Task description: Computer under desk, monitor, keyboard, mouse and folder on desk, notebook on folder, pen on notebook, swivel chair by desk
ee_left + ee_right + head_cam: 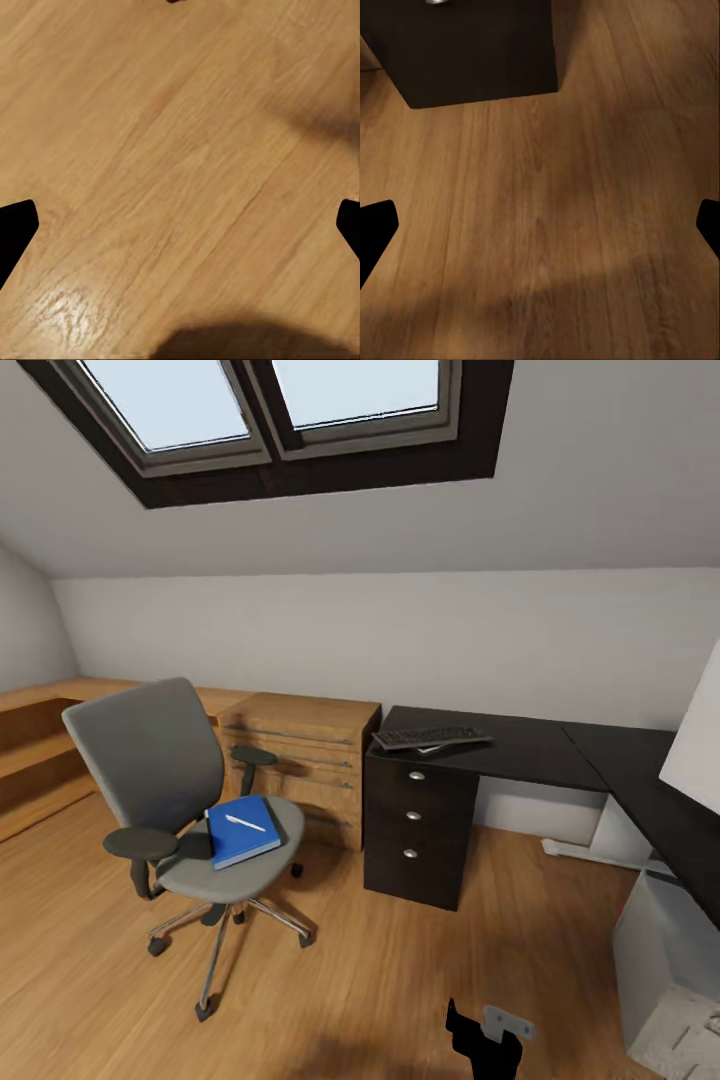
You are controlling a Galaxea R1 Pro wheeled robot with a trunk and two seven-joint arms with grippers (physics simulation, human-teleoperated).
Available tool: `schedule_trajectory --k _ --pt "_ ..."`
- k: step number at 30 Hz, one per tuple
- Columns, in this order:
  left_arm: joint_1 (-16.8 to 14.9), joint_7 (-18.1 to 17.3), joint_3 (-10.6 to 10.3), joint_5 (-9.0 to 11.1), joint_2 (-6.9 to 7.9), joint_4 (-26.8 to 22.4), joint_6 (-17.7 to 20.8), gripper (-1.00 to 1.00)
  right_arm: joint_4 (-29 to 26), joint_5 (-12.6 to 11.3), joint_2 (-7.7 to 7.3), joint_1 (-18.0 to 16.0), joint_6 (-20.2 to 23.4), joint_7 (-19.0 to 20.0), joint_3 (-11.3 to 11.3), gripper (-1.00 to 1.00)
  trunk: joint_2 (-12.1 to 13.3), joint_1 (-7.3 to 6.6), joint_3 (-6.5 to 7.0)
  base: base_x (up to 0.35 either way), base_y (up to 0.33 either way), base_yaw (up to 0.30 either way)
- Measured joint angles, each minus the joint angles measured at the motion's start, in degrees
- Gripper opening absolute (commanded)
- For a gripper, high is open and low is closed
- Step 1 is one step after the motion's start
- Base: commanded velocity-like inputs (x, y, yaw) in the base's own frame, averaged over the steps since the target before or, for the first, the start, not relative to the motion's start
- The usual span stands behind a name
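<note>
Both my grippers, left [180, 225] and right [540, 225], hang wide open over bare floor, and that blue folder [242, 830] on the swivel chair [180, 800] seat, pen [245, 823] on top, looks light, stiff, slippery, so I'd pinch an overhanging edge.

folder [242, 831] on swivel chair [180, 800] (pen [244, 823] atop), left of desk [520, 760]

Bright daylight from skylight [270, 410], soft floor [180, 150] shadows (wrist views slightly blurred)
</note>
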Motion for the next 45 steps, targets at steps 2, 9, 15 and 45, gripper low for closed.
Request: schedule_trajectory --k 2,9,15,45 --pt "0.0 0.0 0.0 0.0 -0.05 0.7 0.0 1.0 0.0 0.0 0.02 0.0 -0.1 0.0 0.0 1.0 0.8 -0.44 0.41 0.0 0.0 -0.245" --pt "0.0 -0.1 0.1 0.0 -1.5 5.0 -0.4 1.0 -0.1 0.6 0.01 0.5 -1.8 0.0 0.0 1.0 3.6 -1.98 1.86 0.0 0.0 -0.248" --pt "0.0 -0.2 0.1 0.1 -1.73 6.0 -4.9 1.0 0.0 4.8 0.1 2.9 -11.8 -0.2 0.0 1.0 6.0 -3.3 3.12 0.0 0.0 -0.249" --pt "0.0 -0.3 -0.2 -0.2 -1.96 12.9 -24.5 1.0 0.0 7.8 0.82 3.9 -14.1 -0.6 0.0 1.0 18.1 -9.89 8.9 0.0 0.0 -0.081"
